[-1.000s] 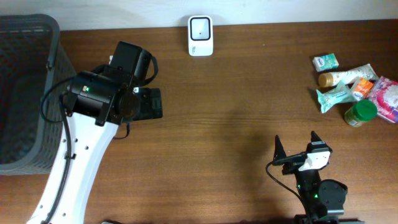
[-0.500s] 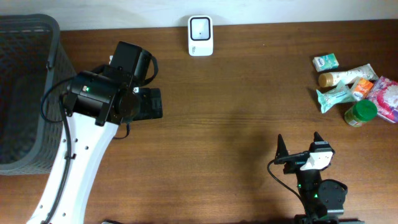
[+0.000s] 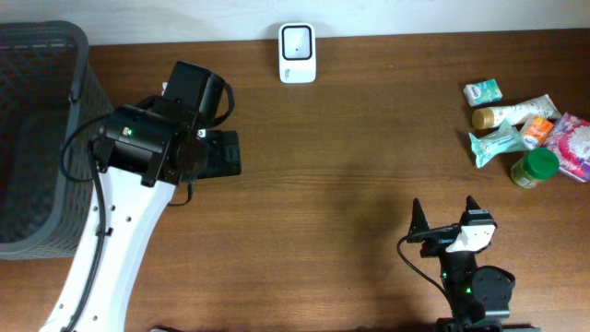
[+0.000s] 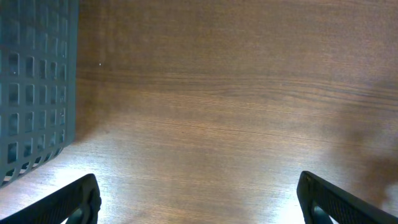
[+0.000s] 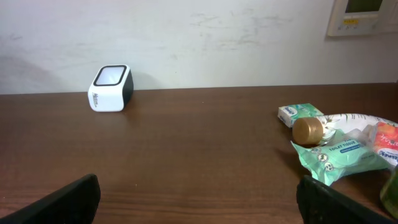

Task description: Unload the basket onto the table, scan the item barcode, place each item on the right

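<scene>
Scanner (image 3: 297,53) at far edge, items (image 3: 513,114) heaped right (right end effector (image 3: 442,210) spread)

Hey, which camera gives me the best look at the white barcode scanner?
The right wrist view: the scanner appears largest there, seen from the side with its slanted window and dark flank clear. Overhead shows the scanner small, from above. The left wrist view misses it entirely.

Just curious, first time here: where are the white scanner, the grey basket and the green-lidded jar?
white scanner (image 3: 296,42), overhead view, on its dark window.
grey basket (image 3: 28,138), overhead view, on its mesh interior.
green-lidded jar (image 3: 536,164), overhead view, middle of lid.
</scene>
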### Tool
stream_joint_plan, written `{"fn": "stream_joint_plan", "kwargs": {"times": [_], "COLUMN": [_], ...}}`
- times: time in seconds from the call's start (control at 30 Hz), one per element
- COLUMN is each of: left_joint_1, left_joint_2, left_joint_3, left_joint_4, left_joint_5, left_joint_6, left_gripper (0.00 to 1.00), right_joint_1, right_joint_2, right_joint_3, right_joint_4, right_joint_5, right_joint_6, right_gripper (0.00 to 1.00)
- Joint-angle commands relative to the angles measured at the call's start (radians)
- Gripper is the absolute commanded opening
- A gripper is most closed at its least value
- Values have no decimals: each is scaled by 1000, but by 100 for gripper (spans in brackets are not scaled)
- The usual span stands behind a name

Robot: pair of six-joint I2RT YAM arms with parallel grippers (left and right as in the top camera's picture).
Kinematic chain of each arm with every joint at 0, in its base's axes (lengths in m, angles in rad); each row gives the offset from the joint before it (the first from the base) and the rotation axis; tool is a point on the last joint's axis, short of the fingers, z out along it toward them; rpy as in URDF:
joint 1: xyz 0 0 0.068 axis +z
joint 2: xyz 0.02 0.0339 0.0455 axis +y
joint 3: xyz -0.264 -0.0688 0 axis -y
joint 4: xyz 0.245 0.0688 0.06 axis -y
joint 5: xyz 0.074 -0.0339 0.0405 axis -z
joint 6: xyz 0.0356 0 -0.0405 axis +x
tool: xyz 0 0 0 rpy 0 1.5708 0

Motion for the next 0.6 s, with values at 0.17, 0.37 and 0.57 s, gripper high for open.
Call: {"fn": "stream_joint_plan", "kwargs": {"times": [0.17, 0.37, 0.57], "left_joint_1": [2, 2, 2], "left_joint_2": [-3, -3, -18], "left_joint_3": [-1, -1, -49], "left_joint_4": [-1, -14, 105], "left_joint_5": [-10, -10, 20], "left_joint_6": [2, 2, -10], "left_gripper": [99, 99, 99], "right_joint_1": [6, 6, 6], "right_joint_2": [-10, -10, -10], "right_joint_3": [-13, -13, -13], "right_joint_4": [2, 2, 1], "right_joint_5": [8, 8, 8], "right_joint_6": [8, 8, 8], "right_gripper": [99, 99, 99]}}
